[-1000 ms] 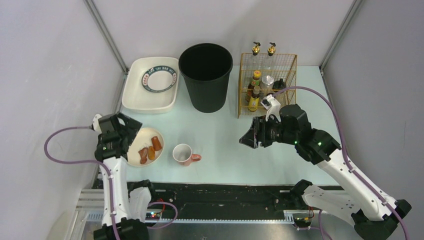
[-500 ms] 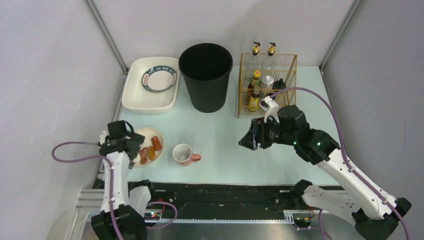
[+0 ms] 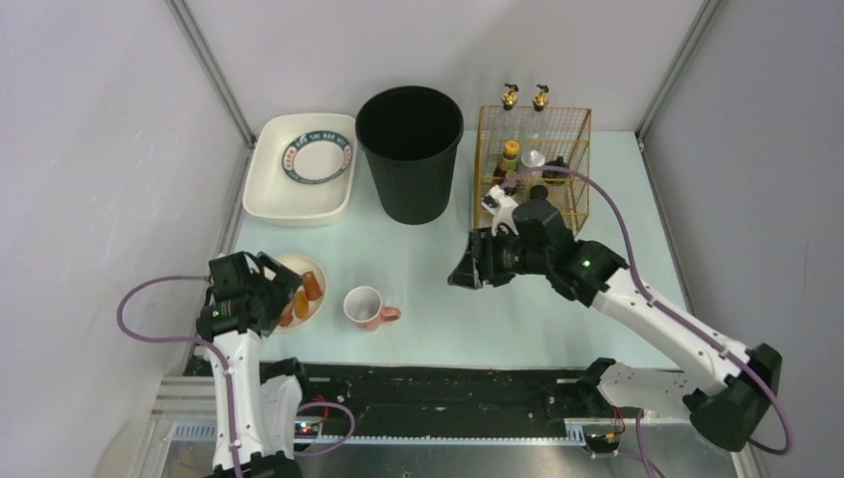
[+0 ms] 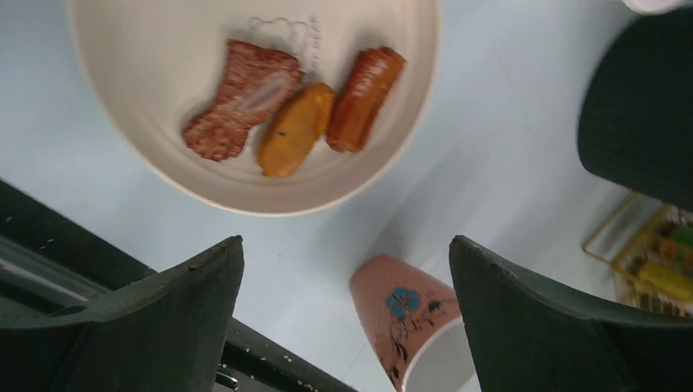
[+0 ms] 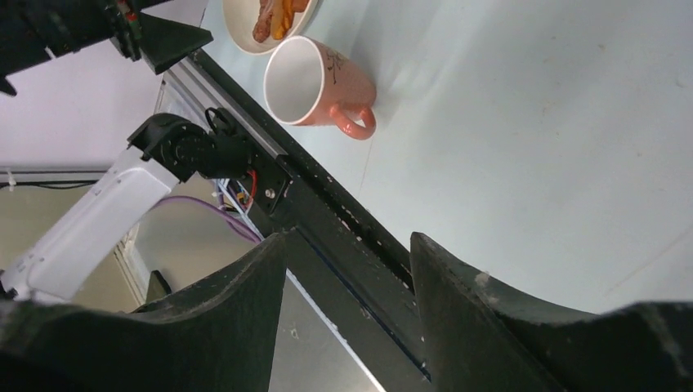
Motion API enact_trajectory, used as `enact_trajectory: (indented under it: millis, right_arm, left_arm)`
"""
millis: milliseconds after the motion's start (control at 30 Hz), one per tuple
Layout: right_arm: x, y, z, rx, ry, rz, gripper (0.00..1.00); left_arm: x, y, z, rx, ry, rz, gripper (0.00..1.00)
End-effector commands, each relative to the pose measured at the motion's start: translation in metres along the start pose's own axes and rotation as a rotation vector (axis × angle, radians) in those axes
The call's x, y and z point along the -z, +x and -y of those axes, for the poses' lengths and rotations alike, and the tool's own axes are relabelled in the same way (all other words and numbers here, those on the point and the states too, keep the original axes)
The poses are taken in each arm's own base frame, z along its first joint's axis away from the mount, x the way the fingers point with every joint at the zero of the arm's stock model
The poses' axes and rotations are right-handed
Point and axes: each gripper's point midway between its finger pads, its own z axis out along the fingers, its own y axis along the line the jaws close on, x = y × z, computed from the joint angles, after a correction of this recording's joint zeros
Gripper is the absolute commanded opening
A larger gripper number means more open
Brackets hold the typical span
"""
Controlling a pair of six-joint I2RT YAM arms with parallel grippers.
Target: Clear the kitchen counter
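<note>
Plate (image 4: 139, 65) on kitchen counter (image 4: 507, 147) — three food pieces (image 4: 294, 131)

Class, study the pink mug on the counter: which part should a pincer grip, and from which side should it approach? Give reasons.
Best the rim of the mug, from straight above, one finger inside and one outside. It stands upright, mouth open and seemingly empty, so its wall is easy to straddle. The small handle, pointing right, looks harder to pinch steadily.

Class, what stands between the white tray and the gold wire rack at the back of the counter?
The black bin stands between the white tray and the wire rack, seen in the top view.
</note>
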Motion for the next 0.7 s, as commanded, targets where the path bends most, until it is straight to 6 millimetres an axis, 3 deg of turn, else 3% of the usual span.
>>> enact_trajectory:
  millis: [0, 167, 333, 533, 667]
  right_arm:
    - [-0.018, -0.034, -0.030, -0.021, -0.104, 0.071, 0.61]
    - [-0.047, -0.051, -0.043, -0.079, -0.133, 0.080, 0.61]
    - [-0.075, -0.052, -0.042, -0.126, -0.123, 0.067, 0.60]
    - [-0.092, -0.046, -0.042, -0.117, -0.110, 0.033, 0.59]
    - [-0.096, -0.040, -0.041, -0.106, -0.103, 0.012, 0.59]
  left_arm:
    - [0.032, 0.006, 0.035, -0.146, 0.218, -0.033, 1.00]
    - [0.051, -0.001, 0.031, -0.221, 0.215, 0.026, 1.00]
    - [0.056, -0.031, 0.005, -0.228, 0.015, 0.143, 1.00]
    - [0.039, -0.064, -0.016, -0.185, -0.174, 0.188, 1.00]
    - [0.019, -0.071, -0.022, -0.153, -0.195, 0.106, 1.00]
